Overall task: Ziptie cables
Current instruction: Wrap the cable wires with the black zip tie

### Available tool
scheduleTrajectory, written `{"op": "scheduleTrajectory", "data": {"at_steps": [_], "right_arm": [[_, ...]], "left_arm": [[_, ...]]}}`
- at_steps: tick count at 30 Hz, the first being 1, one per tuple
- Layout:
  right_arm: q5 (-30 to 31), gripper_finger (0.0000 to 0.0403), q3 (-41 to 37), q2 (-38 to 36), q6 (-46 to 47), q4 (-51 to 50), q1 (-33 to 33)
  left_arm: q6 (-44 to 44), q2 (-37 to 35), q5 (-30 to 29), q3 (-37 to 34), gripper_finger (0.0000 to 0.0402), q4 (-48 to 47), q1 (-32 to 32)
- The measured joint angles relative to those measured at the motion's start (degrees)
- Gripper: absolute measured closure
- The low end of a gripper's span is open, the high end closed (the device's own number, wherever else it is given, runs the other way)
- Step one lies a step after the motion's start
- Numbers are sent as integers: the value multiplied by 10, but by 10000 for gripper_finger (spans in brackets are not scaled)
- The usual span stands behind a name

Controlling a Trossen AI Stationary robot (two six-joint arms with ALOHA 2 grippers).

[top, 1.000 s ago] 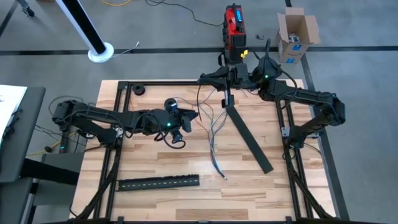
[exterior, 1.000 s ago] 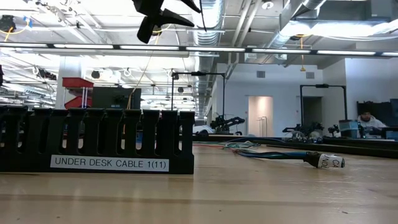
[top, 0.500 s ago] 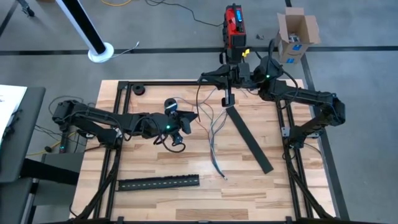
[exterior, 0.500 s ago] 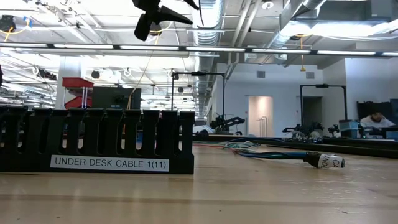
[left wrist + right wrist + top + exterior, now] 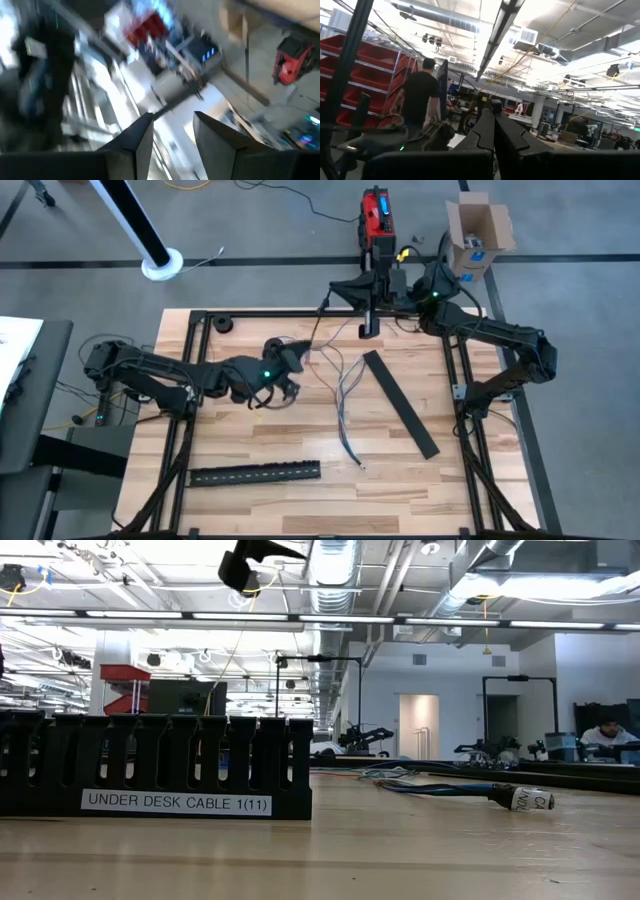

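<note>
The cables [image 5: 345,395] lie loose mid-table, trailing toward 6 o'clock. The left gripper [image 5: 297,356] hovers at their 9 o'clock, fingers [image 5: 134,140] parted and empty. The right gripper [image 5: 340,292] (at 12 o'clock) has fingers [image 5: 485,127] pressed together, pinching one dark wire.

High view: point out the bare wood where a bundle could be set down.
Free: the near right corner of the wooden table, between the labelled black slotted strip and the diagonal flat black strip. Crowded: the middle, with thin grey, white and dark cables.
</note>
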Motion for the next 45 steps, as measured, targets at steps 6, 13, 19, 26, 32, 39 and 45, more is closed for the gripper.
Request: {"op": "scheduleTrajectory", "data": {"at_steps": [6, 13, 19, 26, 32, 39, 45], "right_arm": [[0, 403, 0, 0, 1, -2, 0], [-17, 403, 0, 0, 13, -6, 0], [-18, 403, 0, 0, 14, -27, 2], [-18, 403, 0, 0, 14, -59, -7], [-19, 403, 0, 0, 16, -38, -4], [-19, 403, 0, 0, 25, -34, 4], [-20, 403, 0, 0, 25, -35, 10]], "left_arm": [[3, 0, 15, 0, 270, -3, 5], [-3, 0, 49, 0, 270, -106, 9], [-16, 0, 26, 0, 270, -169, 19], [-44, -43, -5, 0, 270, -244, 19], [-11, -48, 41, 0, 270, -243, 21], [52, -34, 73, 0, 270, -236, 36], [87, -34, 84, 0, 270, -224, 45]]}}
